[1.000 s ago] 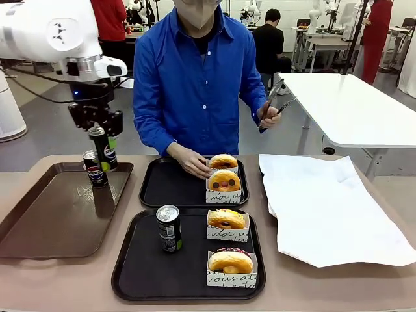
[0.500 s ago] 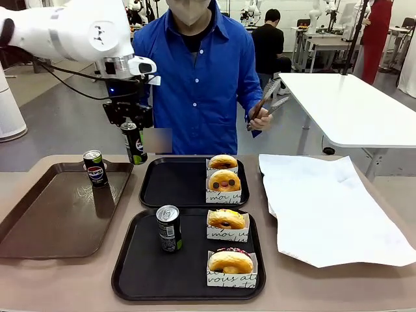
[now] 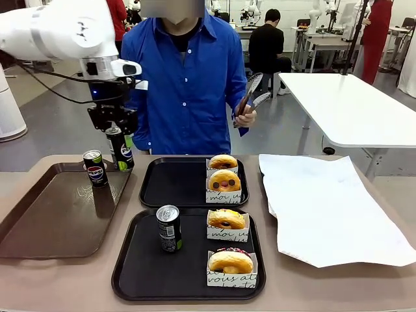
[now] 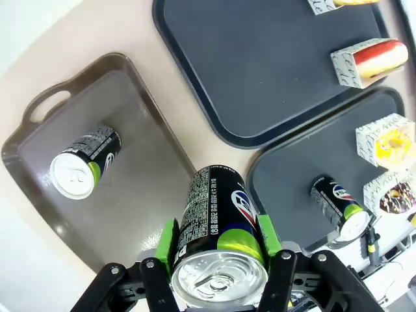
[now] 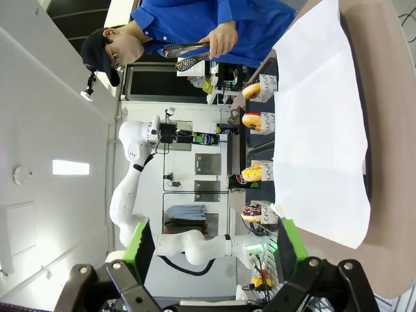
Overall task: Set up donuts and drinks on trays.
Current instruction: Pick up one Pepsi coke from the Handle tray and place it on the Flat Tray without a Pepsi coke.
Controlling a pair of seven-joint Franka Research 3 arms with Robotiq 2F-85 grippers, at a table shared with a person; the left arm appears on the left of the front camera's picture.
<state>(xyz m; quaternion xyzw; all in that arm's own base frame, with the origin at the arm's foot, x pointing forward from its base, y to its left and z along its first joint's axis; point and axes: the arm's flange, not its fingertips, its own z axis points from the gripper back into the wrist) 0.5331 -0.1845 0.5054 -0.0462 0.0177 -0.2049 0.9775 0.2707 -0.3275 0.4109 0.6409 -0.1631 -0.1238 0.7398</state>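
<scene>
My left gripper (image 3: 117, 134) is shut on a dark Pepsi can (image 3: 121, 151), held upright in the air over the gap between the brown tray (image 3: 58, 214) and the far black tray (image 3: 172, 185). In the left wrist view the green pads clamp this can (image 4: 218, 227). A second can (image 3: 95, 168) stands on the brown tray. A third can (image 3: 168, 227) stands on the near black tray (image 3: 140, 260), beside two donuts (image 3: 226, 220) (image 3: 231, 261) in paper holders. Two more donuts (image 3: 223, 161) (image 3: 224, 181) sit on the far tray. My right gripper (image 5: 214, 260) is open and holds nothing.
A person in a blue shirt (image 3: 185, 84) stands at the far side, holding tongs (image 3: 248, 96) up at chest height. A large white paper sheet (image 3: 331, 208) covers the table's right side. The brown tray has free room around its can.
My left arm swung right with the can towards the far black tray, then came back a little to the left. The person's hand left the far tray and the tongs rose.
</scene>
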